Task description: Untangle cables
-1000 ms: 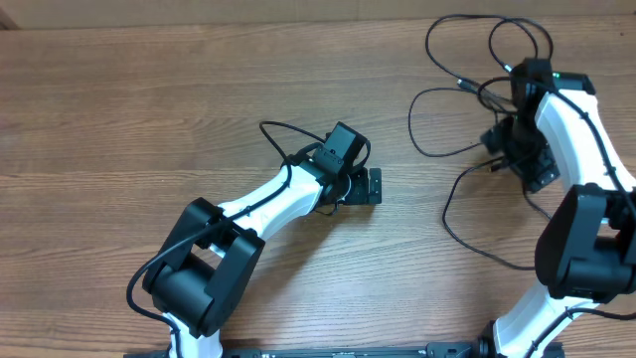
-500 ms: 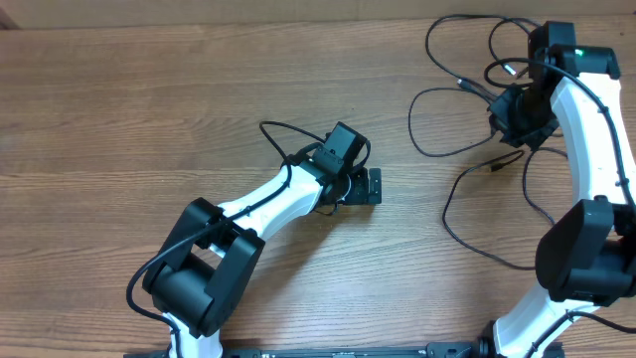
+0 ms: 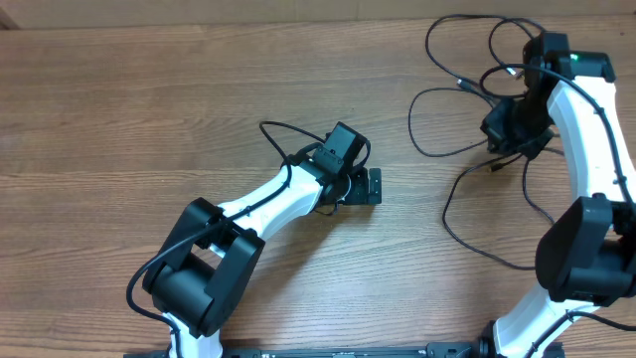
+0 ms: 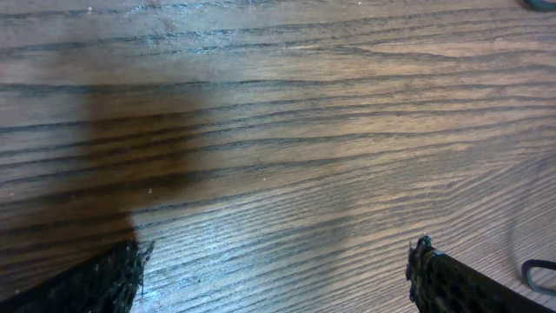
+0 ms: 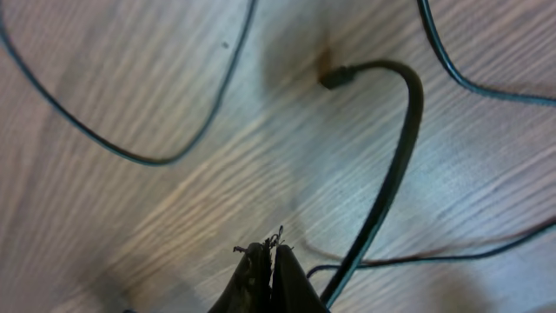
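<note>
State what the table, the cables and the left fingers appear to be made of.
Table: wood or wood-look laminate, low sheen; brown grain lines run across it.
Cables: black plastic or rubber jacket, smooth, faintly glossy; they bend in loose loops.
Left fingers: black, matte, probably rubbery or foam padding; the surface is dimpled and the edges look frayed.

The overhead camera looks straight down from well above the desk point(image 3: 149, 119). The left wrist camera sits close over bare wood, with the left pincer point(image 4: 278, 274) at its bottom edge. The right wrist camera looks down past the right pincer point(image 5: 269, 261) at the cables point(image 5: 395, 174) near the desk's far right corner, which the overhead view also covers.
</note>
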Controlling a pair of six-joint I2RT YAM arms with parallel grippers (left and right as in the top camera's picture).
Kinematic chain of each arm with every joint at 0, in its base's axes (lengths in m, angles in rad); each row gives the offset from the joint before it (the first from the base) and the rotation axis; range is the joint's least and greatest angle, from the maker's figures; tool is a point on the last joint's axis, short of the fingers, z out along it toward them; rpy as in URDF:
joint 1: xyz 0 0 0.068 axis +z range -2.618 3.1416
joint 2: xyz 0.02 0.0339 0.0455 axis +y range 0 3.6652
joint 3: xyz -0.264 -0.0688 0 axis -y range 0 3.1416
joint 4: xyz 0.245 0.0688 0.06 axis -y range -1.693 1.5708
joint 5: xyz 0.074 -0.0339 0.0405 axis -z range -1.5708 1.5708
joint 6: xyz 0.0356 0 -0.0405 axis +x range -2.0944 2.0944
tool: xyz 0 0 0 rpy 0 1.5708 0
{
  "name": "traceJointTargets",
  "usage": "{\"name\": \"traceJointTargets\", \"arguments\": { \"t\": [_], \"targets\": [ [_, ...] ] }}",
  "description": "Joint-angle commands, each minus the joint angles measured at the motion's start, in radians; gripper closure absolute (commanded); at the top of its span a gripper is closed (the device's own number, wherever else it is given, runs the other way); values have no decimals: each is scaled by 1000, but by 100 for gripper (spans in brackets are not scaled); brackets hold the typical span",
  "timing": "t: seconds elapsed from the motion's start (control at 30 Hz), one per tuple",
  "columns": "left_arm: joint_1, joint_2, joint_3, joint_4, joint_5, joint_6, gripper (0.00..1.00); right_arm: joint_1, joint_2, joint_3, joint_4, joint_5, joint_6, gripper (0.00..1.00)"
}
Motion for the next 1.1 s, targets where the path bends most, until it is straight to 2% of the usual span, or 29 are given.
{"name": "traceJointTargets", "arguments": {
  "t": [0.0, 0.5, 0.87, 1.07],
  "targets": [
    [8, 16, -2, -4, 11, -5, 1, 5, -26, -27, 18, -6, 0, 96],
    [8, 16, -2, -5, 11, -5, 1, 5, -24, -61, 54, -6, -1, 96],
    [8, 16, -2, -6, 8, -5, 1, 5, -28, 202, -129, -6, -1, 96],
    [8, 16, -2, -4, 8, -6, 0, 9, -28, 177, -181, -6, 3, 96]
  ]
}}
